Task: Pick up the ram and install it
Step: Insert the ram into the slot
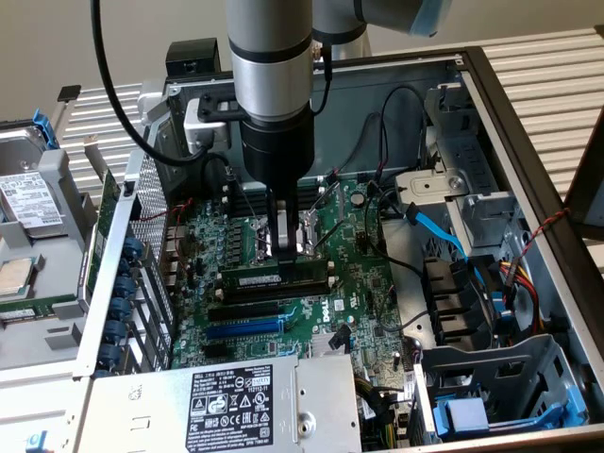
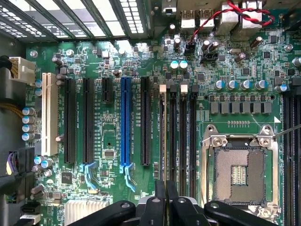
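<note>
- Exterior view: the ram [image 1: 276,279] stands on edge along a memory slot directly beneath the gripper [image 1: 284,249]. Its pale label strip faces the camera. It looks set into the slot, but I cannot tell whether it is fully latched.
- I judge it light, thin and stiff, but fragile. It is a bare board with chips and a contact edge, so bending or twisting could harm it. Its smooth faces could also slip in a narrow pinch.
- The safest hold, in my judgement, is across its thickness at the upper edge near mid-length. That keeps clear of the contacts below and sends any push straight down.
- The fingers are pressed together with their tips at the ram's upper edge, about mid-length. I cannot tell whether they pinch it or only bear on it.
- In the wrist view the stick runs edge-on away from the fingertips, just beside the empty black slots [image 2: 181,136]. The CPU socket [image 2: 239,175] lies to one side of the hand and the blue slot [image 2: 125,122] to the other.
</note>
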Action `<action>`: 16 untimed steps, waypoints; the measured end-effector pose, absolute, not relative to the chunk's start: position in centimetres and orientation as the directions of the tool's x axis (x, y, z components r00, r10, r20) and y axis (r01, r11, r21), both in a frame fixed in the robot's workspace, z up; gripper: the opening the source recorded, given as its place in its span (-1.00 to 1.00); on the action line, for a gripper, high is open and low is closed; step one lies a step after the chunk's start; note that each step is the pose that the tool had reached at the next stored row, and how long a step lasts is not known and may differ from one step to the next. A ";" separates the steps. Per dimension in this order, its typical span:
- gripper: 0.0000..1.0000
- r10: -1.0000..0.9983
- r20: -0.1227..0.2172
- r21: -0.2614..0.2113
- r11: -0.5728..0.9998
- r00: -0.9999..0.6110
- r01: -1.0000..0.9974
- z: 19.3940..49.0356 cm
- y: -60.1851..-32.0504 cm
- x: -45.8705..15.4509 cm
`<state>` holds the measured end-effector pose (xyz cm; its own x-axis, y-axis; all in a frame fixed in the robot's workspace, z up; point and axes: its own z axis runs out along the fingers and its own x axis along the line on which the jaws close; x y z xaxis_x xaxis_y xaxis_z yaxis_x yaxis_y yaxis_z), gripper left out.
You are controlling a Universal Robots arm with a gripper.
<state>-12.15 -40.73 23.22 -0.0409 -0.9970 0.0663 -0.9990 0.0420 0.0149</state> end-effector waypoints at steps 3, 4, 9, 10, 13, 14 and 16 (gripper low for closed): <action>-0.75 -0.997 0.066 0.015 0.042 -0.041 -0.999 23.2 -40.7 -12.2; -0.75 -0.997 0.066 0.015 0.042 -0.041 -0.999 23.2 -40.7 -12.2; -0.75 -0.997 0.066 0.015 0.042 -0.041 -0.999 23.2 -40.7 -12.2; -0.75 -0.997 0.066 0.015 0.042 -0.041 -0.999 23.1 -40.7 -12.2; -0.75 -0.997 0.066 0.015 0.042 -0.041 -0.999 23.1 -40.7 -12.2; -0.75 -0.997 0.066 0.015 0.042 -0.041 -0.999 23.1 -40.7 -12.2; -0.75 -0.997 0.066 0.015 0.042 -0.041 -0.999 23.0 -40.7 -12.2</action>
<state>-12.16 -40.73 23.04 -0.0409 -0.9970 0.0658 -0.9990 0.0420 0.0150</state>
